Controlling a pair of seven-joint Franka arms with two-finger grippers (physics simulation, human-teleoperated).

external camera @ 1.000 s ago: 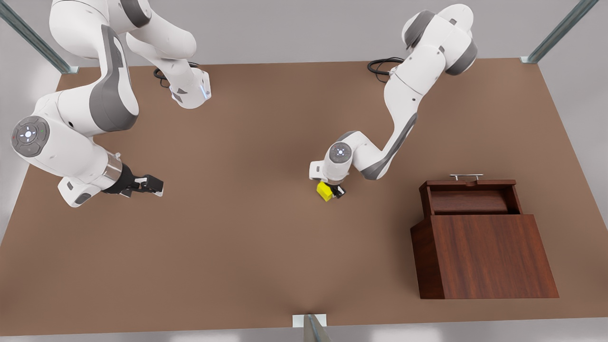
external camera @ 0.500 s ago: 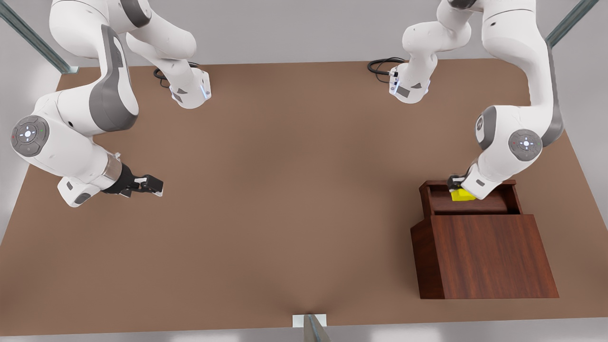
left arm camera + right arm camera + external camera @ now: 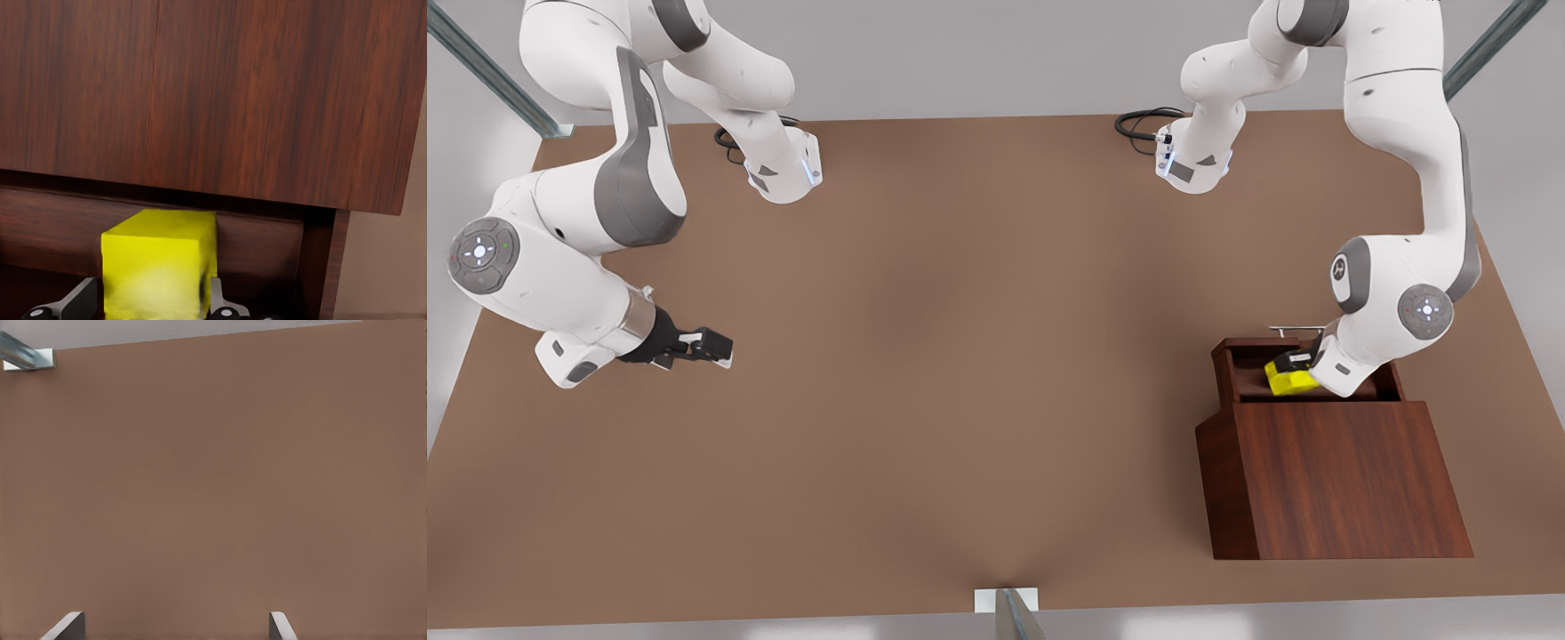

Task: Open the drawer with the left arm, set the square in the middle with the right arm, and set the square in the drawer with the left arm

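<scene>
The left gripper (image 3: 1288,372) is clamped on the square (image 3: 1289,381), its fingers (image 3: 79,303) pressed to the cube's two sides, and it holds the cube inside the open drawer (image 3: 1240,378) — the cabinet (image 3: 1343,476) top edge just ahead of it, the silver handle (image 3: 1294,330) just behind, the drawer's side walls well apart on either hand. The right gripper (image 3: 710,347) waits far across the tabletop (image 3: 960,356) with its fingers (image 3: 67,628) spread wide and bare brown surface all around

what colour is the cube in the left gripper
Bright yellow cube, clearest in the left wrist view.
</scene>
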